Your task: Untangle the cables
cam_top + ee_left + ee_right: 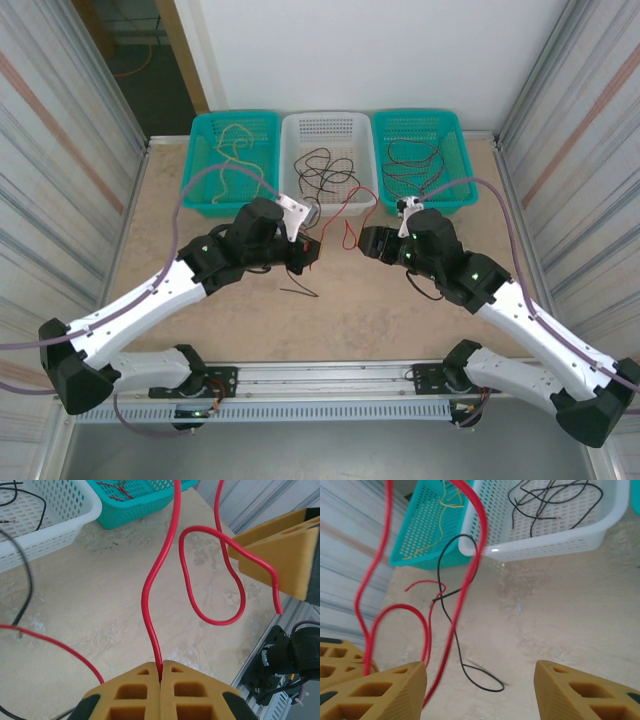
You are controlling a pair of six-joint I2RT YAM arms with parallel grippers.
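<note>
My left gripper (161,674) is shut on a red cable (148,582), which climbs from its fingertips toward the baskets and curls into a loop. In the top view the left gripper (311,249) and right gripper (365,241) face each other mid-table, with the red cable (347,231) hanging between them. My right gripper (480,687) is open; the blurred red cable (464,592) passes just inside its left finger (390,690). A thin black cable (451,624) crosses the red one and ends in a loop on the table.
Three baskets line the far edge: a teal one (205,170) with a yellowish cable, a white one (292,150) with black cables, and a teal one (458,160) with dark cables. A black cable end (300,291) lies on the table near the left arm.
</note>
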